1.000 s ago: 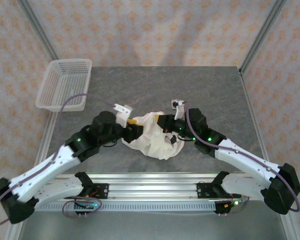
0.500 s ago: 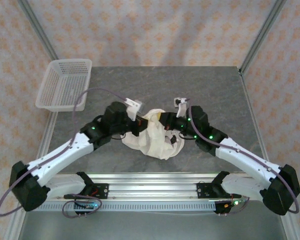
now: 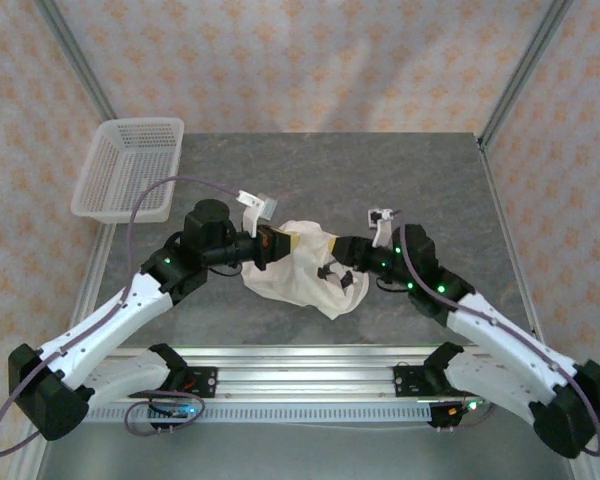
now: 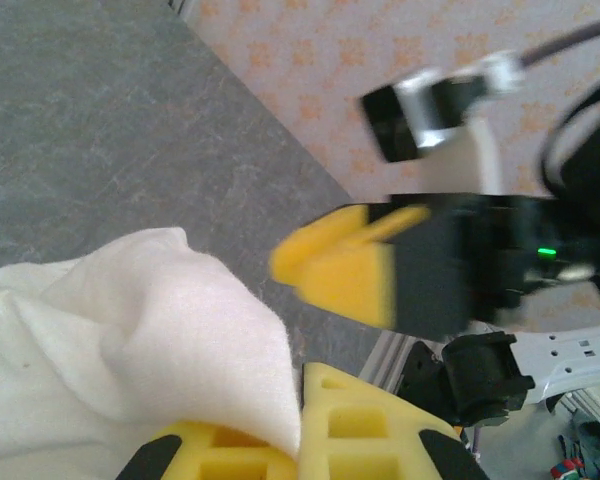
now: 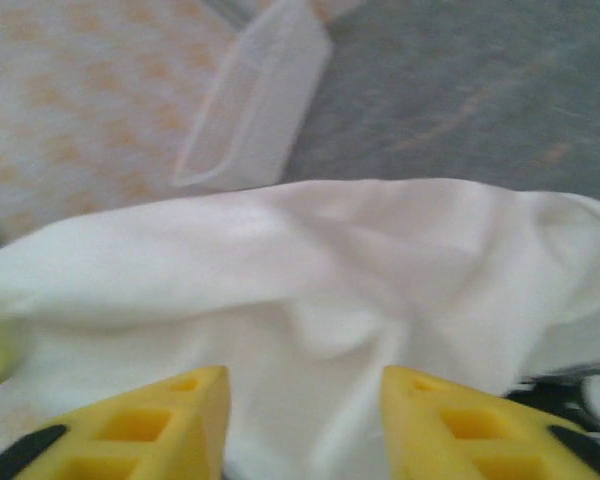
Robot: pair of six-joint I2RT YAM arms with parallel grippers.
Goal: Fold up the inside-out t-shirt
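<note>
grey worktop [image 3: 330, 170], t-shirt [image 3: 298, 278] bunched mid-frame. left pincer [image 3: 273, 246] clamped on a thin cloth edge; right pincer [image 5: 305, 385] jaws apart, gripping nothing. risk: one-point pull drags the wad or slips the edge out, no flattening.

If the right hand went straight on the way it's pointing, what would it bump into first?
The t-shirt, probably almost at once: its crumpled cloth lies right in front of the right hand, whose fingers stand apart.
</note>
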